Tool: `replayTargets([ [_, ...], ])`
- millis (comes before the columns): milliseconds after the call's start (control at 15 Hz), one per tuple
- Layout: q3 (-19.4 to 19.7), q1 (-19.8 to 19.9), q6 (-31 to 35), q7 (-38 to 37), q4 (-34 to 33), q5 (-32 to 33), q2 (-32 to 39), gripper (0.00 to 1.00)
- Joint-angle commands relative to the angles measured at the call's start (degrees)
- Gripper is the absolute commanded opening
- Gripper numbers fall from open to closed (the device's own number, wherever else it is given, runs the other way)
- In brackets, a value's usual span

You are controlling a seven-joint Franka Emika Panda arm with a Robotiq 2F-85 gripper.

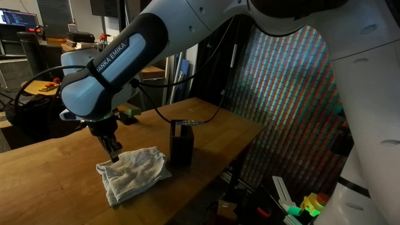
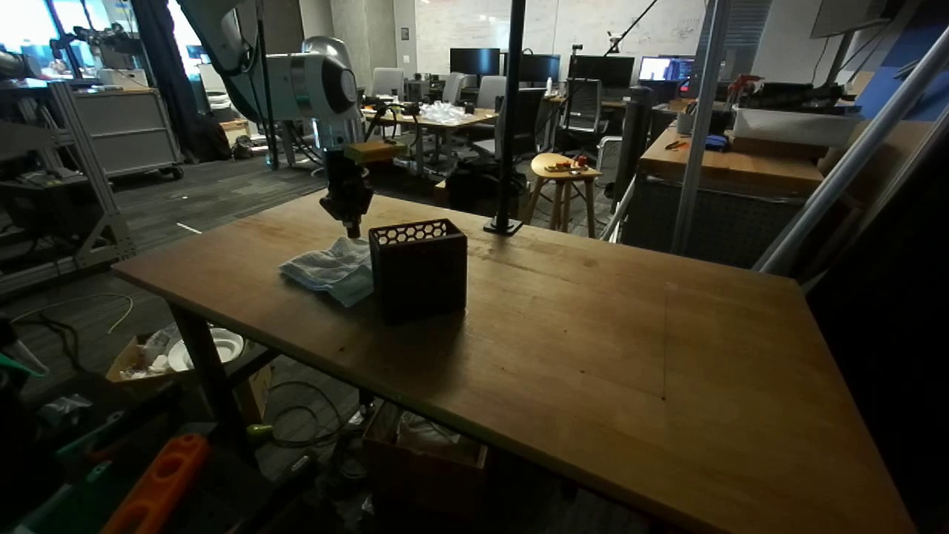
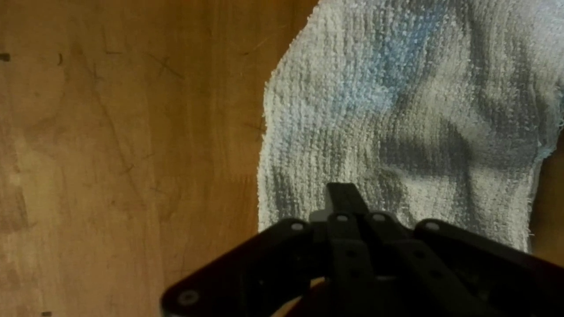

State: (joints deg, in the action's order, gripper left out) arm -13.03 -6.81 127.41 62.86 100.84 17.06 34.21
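Black tool (image 3: 346, 199), closed on nothing, hangs over rumpled cloth (image 3: 396, 136) that lies just beside a dark box (image 1: 182, 149).

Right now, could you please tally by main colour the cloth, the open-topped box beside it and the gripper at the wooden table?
Black: 2 (open-topped box, gripper)
Pale, whitish: 1 (cloth)
Total: 3

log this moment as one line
gripper: shut, over towel, contact unclear | towel: rumpled, on wooden table | black open-topped box: upright beside towel
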Motion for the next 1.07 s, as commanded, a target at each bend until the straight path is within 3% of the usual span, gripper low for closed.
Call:
replayTargets([
  [0, 1.4, -0.3, -0.3, 0.9, 0.2, 0.3, 0.4, 0.00],
  [533, 3.1, 1.1, 0.1, 1.3, 1.8, 0.0, 2.1, 0.00],
  [1000, 2.7, 0.3, -2.7, 1.0, -3.2, -0.9, 4.9, 0.00],
])
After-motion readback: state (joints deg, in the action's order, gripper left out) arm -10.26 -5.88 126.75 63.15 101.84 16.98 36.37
